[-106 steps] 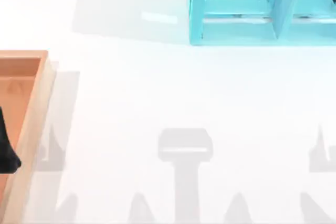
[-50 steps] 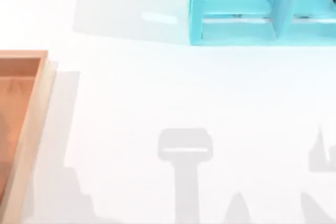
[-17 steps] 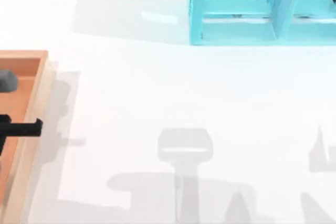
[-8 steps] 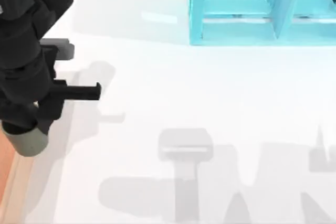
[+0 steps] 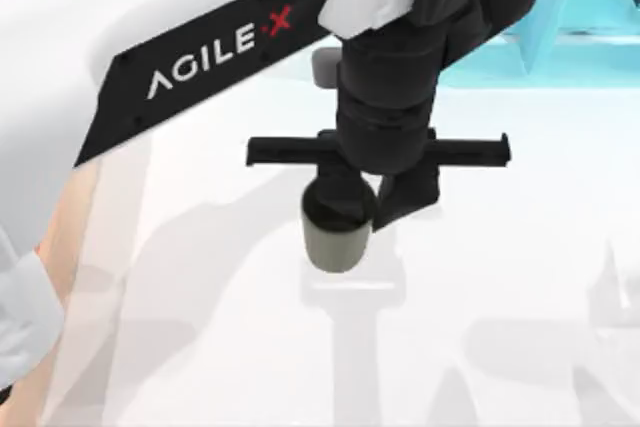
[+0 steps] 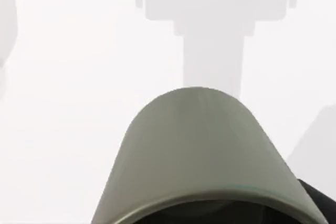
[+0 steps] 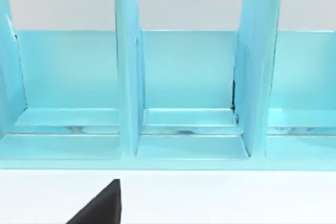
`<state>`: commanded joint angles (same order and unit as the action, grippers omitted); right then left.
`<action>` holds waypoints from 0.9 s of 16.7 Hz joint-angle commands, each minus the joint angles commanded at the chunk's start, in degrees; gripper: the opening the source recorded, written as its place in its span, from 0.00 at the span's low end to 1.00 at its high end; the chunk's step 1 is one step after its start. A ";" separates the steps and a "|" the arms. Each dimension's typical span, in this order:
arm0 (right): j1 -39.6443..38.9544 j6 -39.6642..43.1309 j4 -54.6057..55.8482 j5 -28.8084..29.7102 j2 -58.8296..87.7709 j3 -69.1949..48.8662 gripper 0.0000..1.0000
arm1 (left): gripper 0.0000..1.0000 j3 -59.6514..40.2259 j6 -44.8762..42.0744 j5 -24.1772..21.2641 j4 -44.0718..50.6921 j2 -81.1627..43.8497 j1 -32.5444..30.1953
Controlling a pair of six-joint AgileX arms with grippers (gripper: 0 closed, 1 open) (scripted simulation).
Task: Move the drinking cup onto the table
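The left arm [image 5: 190, 57] reaches across the middle of the white desk [image 5: 520, 227], and its end effector [image 5: 345, 209] is clenched on the cup [image 5: 333, 237], gripping it at the rim. The grey-olive cup hangs below the dark wrist, over the desk's centre, well apart from the wooden tray [image 5: 75, 207] at the left edge and the turquoise shelf [image 5: 590, 7] at the far right. In the left wrist view the cup [image 6: 197, 150] sits close, with bare desk [image 6: 68, 103] beyond. The right wrist view faces the shelf's compartments [image 7: 186, 87].

Grey-olive drinking cup [image 5: 334, 237] (dark inside) upright above white table [image 5: 520, 247].
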<state>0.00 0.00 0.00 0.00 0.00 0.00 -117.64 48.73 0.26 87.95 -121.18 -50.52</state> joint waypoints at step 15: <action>0.00 0.00 0.00 0.00 0.00 0.00 1.00 | 0.00 -17.56 15.96 -0.08 1.04 -14.59 -15.67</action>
<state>0.00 0.00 0.00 0.00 0.00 0.00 -135.19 64.69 0.18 88.98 -135.76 -66.19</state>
